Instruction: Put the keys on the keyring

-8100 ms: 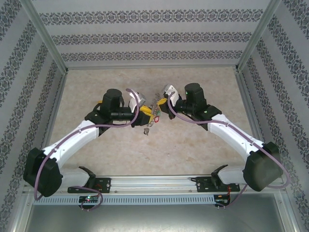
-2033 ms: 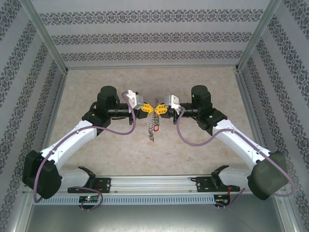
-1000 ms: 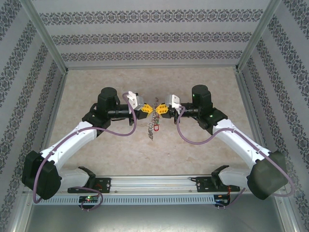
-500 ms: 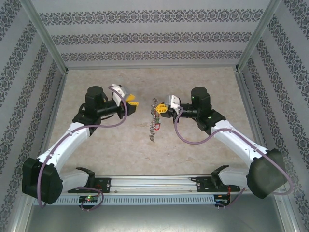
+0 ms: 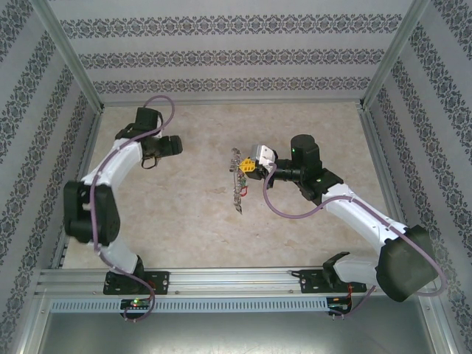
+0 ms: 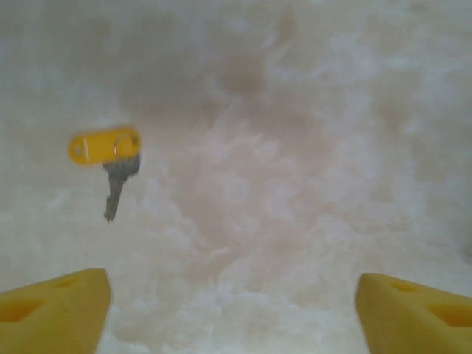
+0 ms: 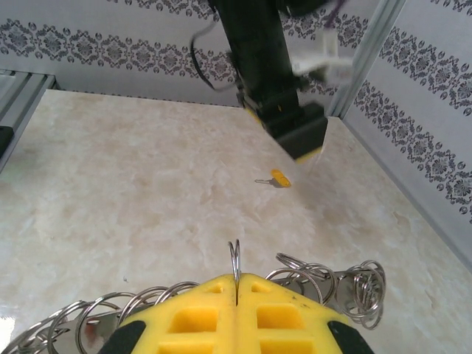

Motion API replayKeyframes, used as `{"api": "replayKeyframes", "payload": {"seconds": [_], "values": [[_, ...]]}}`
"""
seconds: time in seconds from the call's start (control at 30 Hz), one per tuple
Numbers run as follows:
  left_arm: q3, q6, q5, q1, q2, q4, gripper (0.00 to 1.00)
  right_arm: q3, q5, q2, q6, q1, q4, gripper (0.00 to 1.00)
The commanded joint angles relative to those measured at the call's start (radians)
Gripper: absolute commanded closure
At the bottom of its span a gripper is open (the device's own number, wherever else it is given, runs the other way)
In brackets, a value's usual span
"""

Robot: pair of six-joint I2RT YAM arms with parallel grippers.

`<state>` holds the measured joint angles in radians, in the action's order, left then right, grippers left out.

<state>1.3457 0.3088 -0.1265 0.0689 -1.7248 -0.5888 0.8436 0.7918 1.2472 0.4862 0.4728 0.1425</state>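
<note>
Yellow-tagged key (image 6: 105,146) lies loose on the marbled worktop (image 5: 184,228), far left, well apart from the rest. Left gripper (image 6: 232,287) hangs over it, fingers spread wide, holding nothing. Right gripper (image 7: 236,284), fingers pressed together, pinches the keyring (image 7: 234,258) near mid-worktop. A bunch of keys (image 5: 238,190) and small tag rings dangles from it. Judgement: most keys are threaded, and the yellow one is left to fetch and thread.

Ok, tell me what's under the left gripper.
A key with a yellow tag lies flat on the pale table, below the open left gripper and clear of its fingers. The table directly beneath those fingers is bare.
</note>
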Motion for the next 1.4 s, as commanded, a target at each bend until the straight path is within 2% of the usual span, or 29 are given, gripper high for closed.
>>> {"api": "replayKeyframes", "payload": {"seconds": [0.0, 0.07, 0.17, 0.27, 0.5, 0.63, 1.0, 1.17, 1.27, 1.37], "values": [[0.144, 0.077, -0.002, -0.062, -0.130, -0.163, 0.25, 0.008, 0.009, -0.005, 0.022, -0.008, 0.013, 1.00], [0.227, 0.055, -0.035, -0.089, -0.202, -0.193, 0.36, 0.017, 0.006, -0.006, 0.025, -0.008, -0.003, 1.00], [0.314, -0.028, -0.046, -0.126, -0.284, -0.233, 0.40, 0.023, -0.003, -0.018, 0.026, -0.007, -0.024, 1.00], [0.369, -0.093, -0.137, -0.170, -0.357, -0.240, 0.46, 0.014, -0.007, -0.031, 0.030, -0.008, -0.036, 1.00], [0.479, -0.161, -0.193, -0.185, -0.478, -0.292, 0.45, 0.021, -0.010, -0.037, 0.041, -0.010, -0.068, 1.00], [0.485, -0.181, -0.210, -0.185, -0.513, -0.292, 0.53, 0.038, -0.008, -0.033, 0.053, -0.011, -0.081, 1.00], [0.505, -0.196, -0.184, -0.185, -0.551, -0.322, 0.58, 0.048, -0.009, -0.048, 0.061, -0.016, -0.108, 1.00], [0.532, -0.208, -0.198, -0.185, -0.580, -0.336, 0.72, 0.051, -0.011, -0.054, 0.062, -0.016, -0.117, 1.00], [0.553, -0.211, -0.192, -0.185, -0.603, -0.360, 0.72, 0.054, -0.011, -0.057, 0.063, -0.015, -0.124, 1.00], [0.550, -0.213, -0.179, -0.185, -0.607, -0.359, 0.66, 0.057, -0.012, -0.061, 0.063, -0.016, -0.127, 1.00]]}}
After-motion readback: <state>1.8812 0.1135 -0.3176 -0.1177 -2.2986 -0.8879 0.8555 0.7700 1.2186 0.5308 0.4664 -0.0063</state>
